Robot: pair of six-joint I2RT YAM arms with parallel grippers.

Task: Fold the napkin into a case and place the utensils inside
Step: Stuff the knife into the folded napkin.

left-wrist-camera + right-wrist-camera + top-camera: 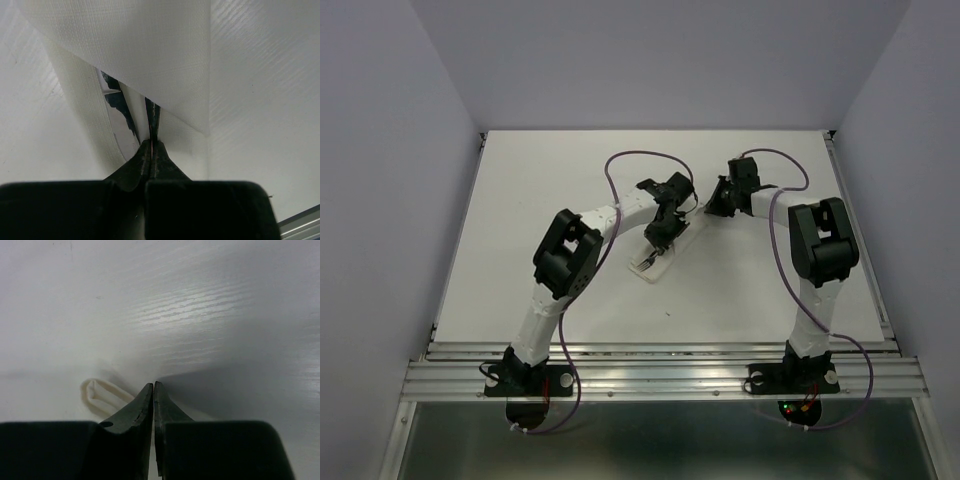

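Left wrist view looks into the case [150, 50]: a raised flap of the napkin's thin, woven white sheet hangs over a fold, with the shiny utensils [119, 102] lying in the gap beneath. The left pincer [151, 147] has its fingers pressed together. A thin dark sliver runs from the tips under the flap, perhaps a utensil seen edge-on, though I cannot tell whether it is clamped. The right pincer [153, 387] is also closed, low over the desk [200, 300], with a looped napkin edge [97, 392] just beside its left finger. Whether a layer is caught between the fingers is hidden. From above, the case lies mid-desk between the two pincers. The sheet looks light and limp, so it will probably sag, slide on the smooth desk and unfold if dragged. It is best pinched at a folded edge, where the layers are doubled. The cutlery looks stiff, slick and heavier than the sheet. A grip across a handle, well back from the end, should let it slide in without tugging the pocket open.
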